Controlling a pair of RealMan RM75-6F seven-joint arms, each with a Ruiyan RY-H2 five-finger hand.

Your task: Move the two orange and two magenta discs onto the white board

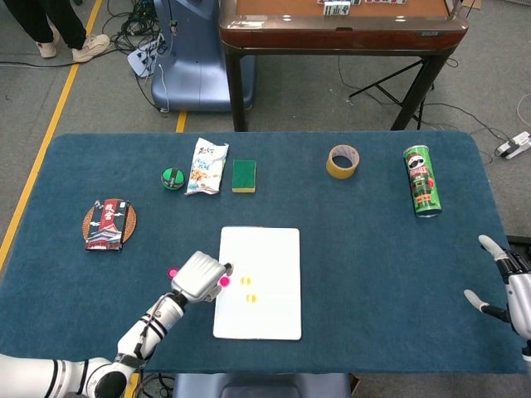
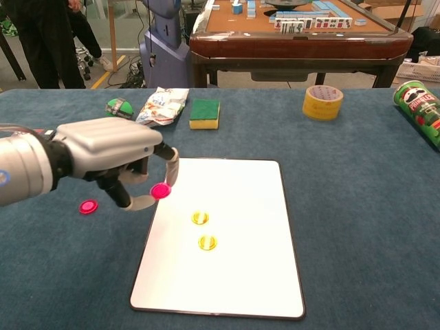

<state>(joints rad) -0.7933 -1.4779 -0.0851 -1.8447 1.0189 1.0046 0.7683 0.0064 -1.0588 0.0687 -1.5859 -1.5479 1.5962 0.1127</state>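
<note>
Fingers point(image 2: 168, 165) of left hand point(image 2: 113, 155) pinch magenta disc point(image 2: 160, 190) over white board point(image 2: 227, 275) edge.

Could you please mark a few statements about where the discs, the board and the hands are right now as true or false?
1. Both orange discs lie on the white board. True.
2. The left hand holds nothing. False: it pinches a magenta disc at the board's left edge.
3. The other magenta disc lies on the blue table, off the board. True.
4. The right hand rests on the green can. False: it is at the table's right edge, well apart from the can, fingers spread and holding nothing.
5. The yellow tape roll sits on the board. False: it lies on the table beyond it.
</note>
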